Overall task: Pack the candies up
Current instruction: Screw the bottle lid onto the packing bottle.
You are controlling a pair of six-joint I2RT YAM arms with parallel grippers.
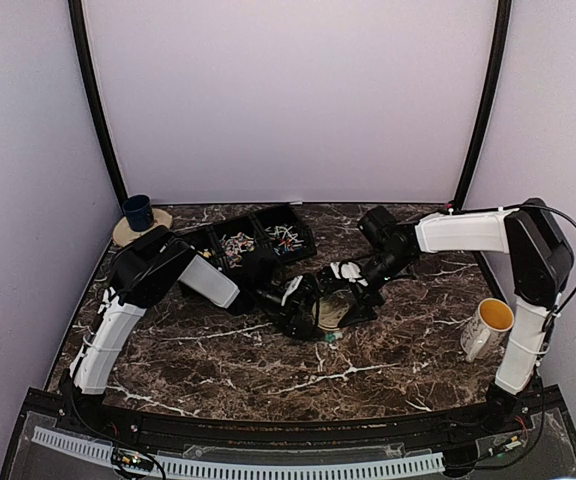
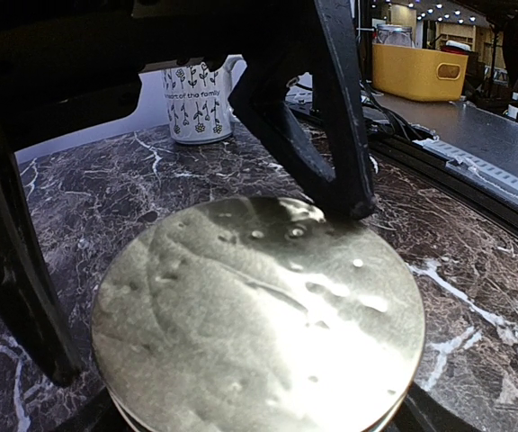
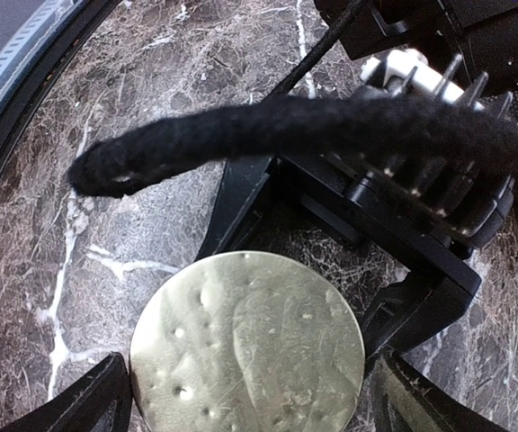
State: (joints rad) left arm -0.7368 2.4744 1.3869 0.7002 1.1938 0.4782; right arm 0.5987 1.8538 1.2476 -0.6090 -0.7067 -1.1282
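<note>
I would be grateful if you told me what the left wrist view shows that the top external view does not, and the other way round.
Only the left wrist view shows the flower print and lettering on the white mug, a yellow bin beyond the table, and the dents in the round metal lid. Only the top external view shows the black tray holding the candies, and the blue cup at the far left corner. Both show the mug, the lid and the marbled table.
</note>
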